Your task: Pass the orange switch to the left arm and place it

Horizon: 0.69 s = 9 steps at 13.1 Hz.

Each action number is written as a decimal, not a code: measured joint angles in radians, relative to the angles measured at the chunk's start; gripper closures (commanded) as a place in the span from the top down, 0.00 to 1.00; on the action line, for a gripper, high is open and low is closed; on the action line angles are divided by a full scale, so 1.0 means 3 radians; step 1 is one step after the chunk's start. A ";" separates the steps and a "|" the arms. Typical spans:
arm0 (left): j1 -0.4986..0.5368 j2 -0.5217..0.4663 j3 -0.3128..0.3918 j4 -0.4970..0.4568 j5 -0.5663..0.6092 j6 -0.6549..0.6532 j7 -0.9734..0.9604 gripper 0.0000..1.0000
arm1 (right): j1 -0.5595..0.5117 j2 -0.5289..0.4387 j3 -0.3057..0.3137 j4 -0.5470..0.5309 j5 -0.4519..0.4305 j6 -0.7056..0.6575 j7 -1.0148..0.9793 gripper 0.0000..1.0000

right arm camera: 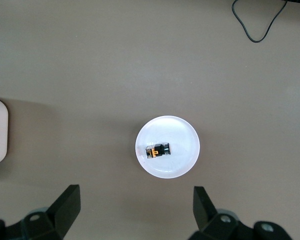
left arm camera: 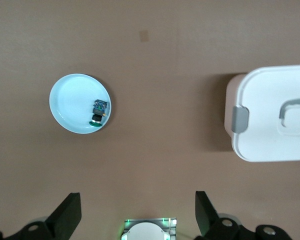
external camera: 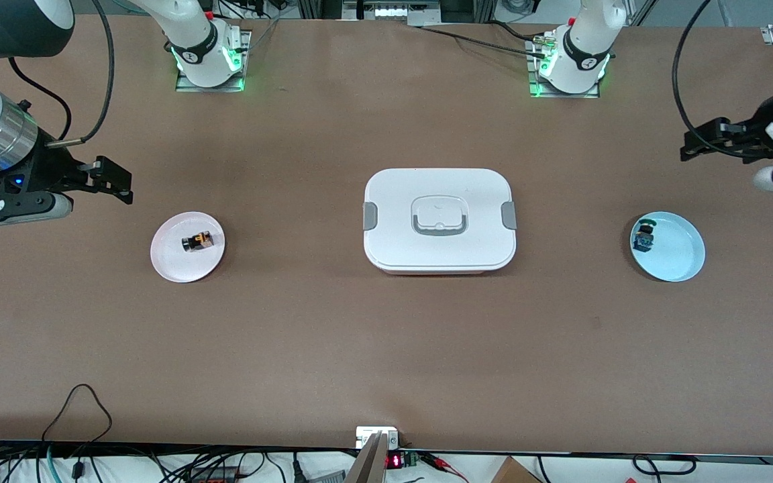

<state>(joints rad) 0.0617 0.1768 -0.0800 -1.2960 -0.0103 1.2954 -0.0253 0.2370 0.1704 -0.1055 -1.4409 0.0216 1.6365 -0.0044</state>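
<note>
Orange switch [external camera: 196, 241] lies on a pink plate [external camera: 170, 265]; white box [external camera: 439, 221] sits mid-desk; right tool [external camera: 115, 182] and left tool [external camera: 695, 146] hover spread, empty

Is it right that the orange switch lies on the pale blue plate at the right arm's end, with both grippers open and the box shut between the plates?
Not quite. The orange switch lies on the white plate, as the right wrist view shows; the pale blue plate holds the blue-and-green component. The right gripper and left gripper are open, and the box is shut.
</note>
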 measured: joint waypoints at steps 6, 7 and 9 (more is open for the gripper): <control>0.0013 0.0065 -0.0114 -0.0034 0.0307 0.0239 0.0004 1.00 | -0.0017 0.0001 -0.0004 -0.0002 -0.0002 0.0004 0.0000 1.00; 0.0011 0.0064 -0.0169 -0.0034 0.0308 0.0245 0.0004 1.00 | -0.0019 0.0001 -0.0004 -0.0002 -0.0002 0.0009 0.0000 1.00; 0.0005 0.0062 -0.0264 -0.0034 0.0310 0.0280 -0.0001 1.00 | -0.0020 0.0002 -0.0004 -0.0002 -0.0031 0.0013 0.0001 1.00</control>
<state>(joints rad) 0.0633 0.1953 -0.1594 -1.3063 0.0826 1.3794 -0.0256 0.2311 0.1710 -0.1067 -1.4415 0.0123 1.6404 -0.0042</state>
